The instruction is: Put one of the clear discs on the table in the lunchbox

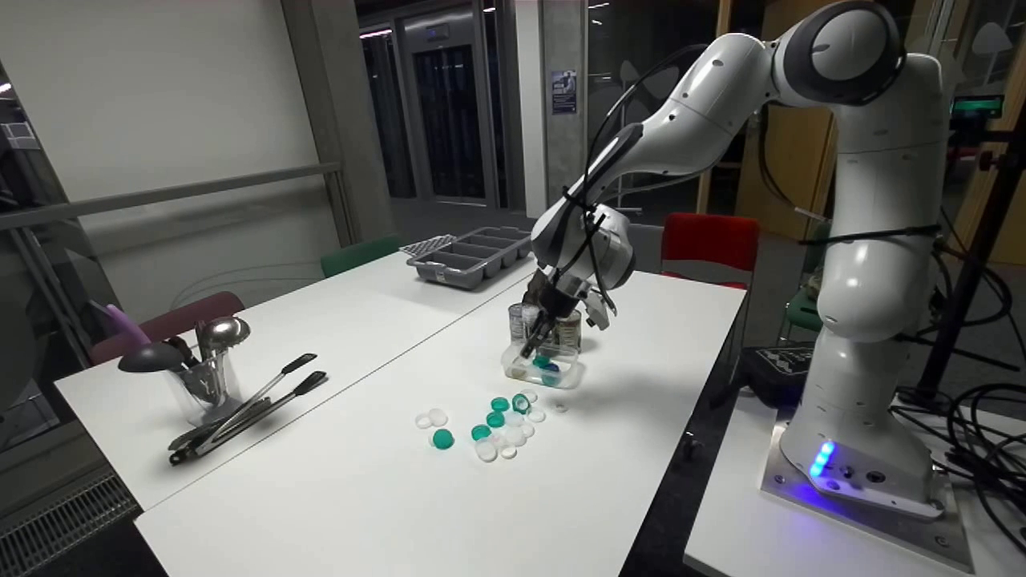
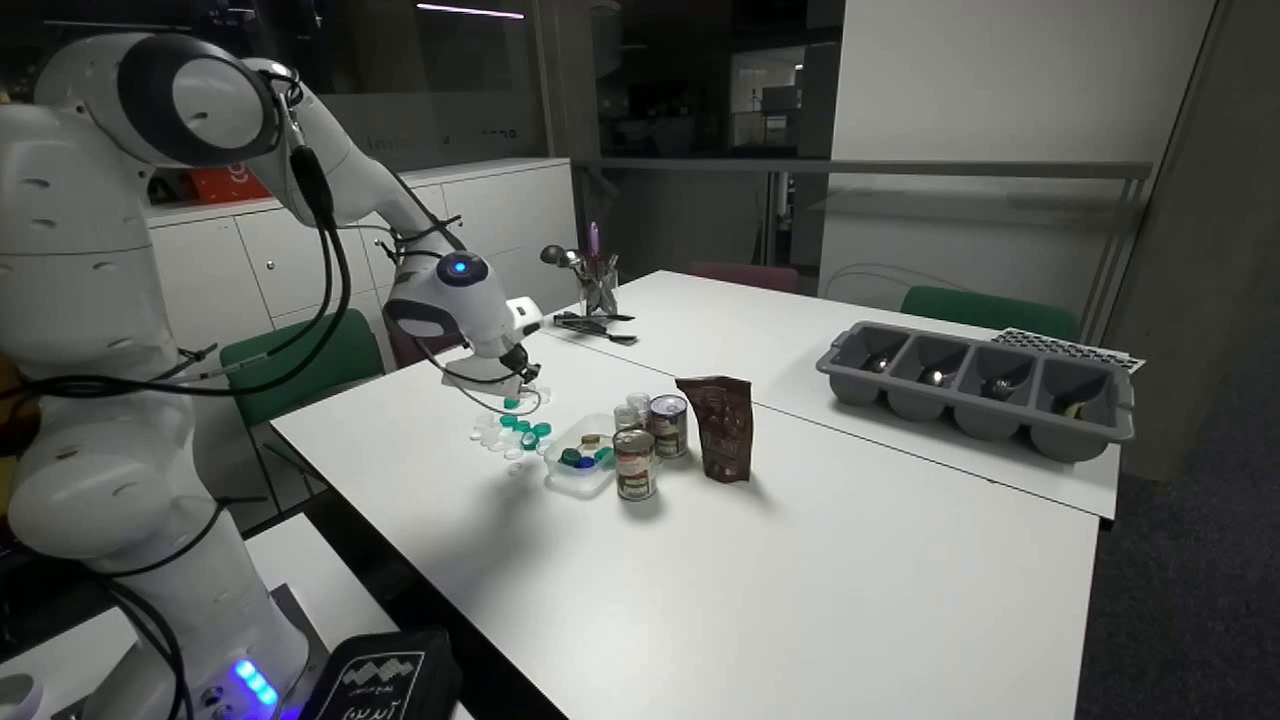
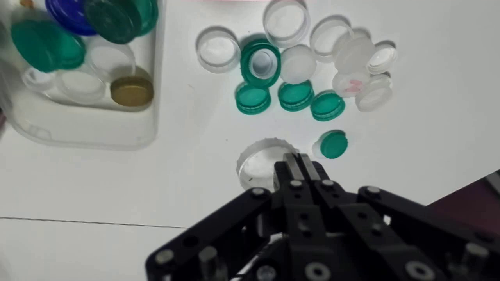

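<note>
Clear disc [image 3: 258, 164] on a rim pinch — lunchbox [image 3: 90, 127] drop needed a soft hand

The clear disc sat at the tip of the gripper [image 3: 298, 158], off to the side of the lunchbox in the wrist view. It showed larger than the loose clear discs [image 3: 287, 23], and its edge ran into the line between the fingertips [image 3: 293, 166], so I read it as held. As far as I could judge, the fingers were drawn together on its rim; couldn't pick it out in the exterior views.

Step in hand, my read: carry and release. A one-sided rim hold could let the disc swivel or slip — that called for smooth acceleration, no wrist snap, grip force left alone until over the lunchbox.

The lunchbox lay up-left of the fingertips in the wrist view. Clearance over its near wall had to count the disc's overhang, not just the tips. Best target looked like the bare floor just below the gold disc [image 3: 132, 93], away from the green discs [image 3: 35, 45]. Safer was to lower inside the wall first, then part the fingers a little; from high up, light plastic could bounce.

Loose teal discs [image 3: 296, 95] lay nearby on the table [image 1: 361, 497], so a low sweep was out. Overshoot mattered too: in an exterior view, tins [image 2: 635, 465] stood just beside the lunchbox, a brown pouch [image 2: 722, 430] near them.
</note>
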